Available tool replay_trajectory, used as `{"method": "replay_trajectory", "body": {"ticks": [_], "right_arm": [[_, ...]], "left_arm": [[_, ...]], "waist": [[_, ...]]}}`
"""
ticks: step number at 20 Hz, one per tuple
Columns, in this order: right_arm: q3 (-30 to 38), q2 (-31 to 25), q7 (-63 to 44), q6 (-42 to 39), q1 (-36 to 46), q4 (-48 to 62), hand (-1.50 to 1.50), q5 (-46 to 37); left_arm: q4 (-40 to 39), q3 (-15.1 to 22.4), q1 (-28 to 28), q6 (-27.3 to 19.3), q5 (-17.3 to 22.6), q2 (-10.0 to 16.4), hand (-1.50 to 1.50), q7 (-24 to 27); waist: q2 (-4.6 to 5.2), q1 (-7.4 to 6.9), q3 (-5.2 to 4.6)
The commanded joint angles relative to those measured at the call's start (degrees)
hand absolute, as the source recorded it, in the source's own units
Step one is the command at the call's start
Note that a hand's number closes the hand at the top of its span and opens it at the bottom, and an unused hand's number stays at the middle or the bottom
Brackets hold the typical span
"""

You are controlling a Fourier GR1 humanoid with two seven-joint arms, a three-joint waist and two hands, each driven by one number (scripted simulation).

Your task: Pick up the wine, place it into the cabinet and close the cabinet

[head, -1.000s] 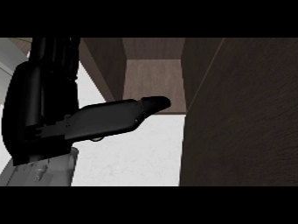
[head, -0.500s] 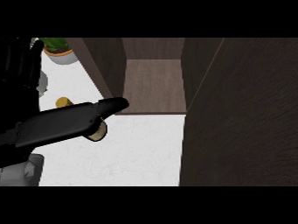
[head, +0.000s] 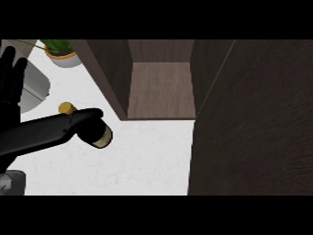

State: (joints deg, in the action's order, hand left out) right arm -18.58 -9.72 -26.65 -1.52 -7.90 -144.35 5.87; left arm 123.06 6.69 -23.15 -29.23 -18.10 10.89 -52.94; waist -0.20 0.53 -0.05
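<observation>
At the right, the door point(head: 260, 119) stands open and fills most of the view, with the cabinet point(head: 162, 89) just left of it. Below lies the white tabletop point(head: 145, 160). A second ago my left arm had its tip near the cabinet's mouth. Now it has drawn back left, and the wine rests on the tabletop at the view's left, well apart from the opening. So the placing is not yet done, and I judge a fresh approach is needed before the door can be shut. Its long axis runs from upper left to lower right, with the narrow end pointing up and left, away from the cabinet. The left hand point(head: 6, 78) rises just above it. It is not clenched on the wine. A plant point(head: 58, 48) sits behind. A gold piece point(head: 66, 108) and a pale stub point(head: 104, 136) show past the arm, and they are the wine's neck and base.
</observation>
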Motion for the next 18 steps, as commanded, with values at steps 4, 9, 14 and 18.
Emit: {"method": "replay_trajectory", "body": {"ticks": [4, 9, 14, 18], "right_arm": [[0.23, -0.84, -5.23, 0.75, -2.98, -14.04, -1.5, 4.22], [1.63, -1.76, -4.84, 0.27, -3.17, -13.56, -1.5, 4.2], [0.35, -1.34, -7.37, 1.43, -0.38, -14.98, -1.5, 3.53], [-2.09, -0.39, -5.27, 2.02, -3.56, -13.96, -1.5, 1.8]], "left_arm": [[-3.16, -3.27, 9.12, 1.47, 7.47, -0.44, -1.5, 10.75], [-7.04, -4.19, 16.79, 3.44, 12.52, -2.13, -1.5, 21.25], [-12.07, -2.61, 16.39, 4.69, 12.27, -3.83, -1.5, 24.83], [-16.19, -7.25, 19.05, 8.37, 17.71, -2.5, -1.5, 31.14]], "waist": [[0.09, 0.35, -0.06], [0.09, 0.23, -0.05], [0.04, 0.35, -0.02], [0.02, 0.39, -0.01]]}}
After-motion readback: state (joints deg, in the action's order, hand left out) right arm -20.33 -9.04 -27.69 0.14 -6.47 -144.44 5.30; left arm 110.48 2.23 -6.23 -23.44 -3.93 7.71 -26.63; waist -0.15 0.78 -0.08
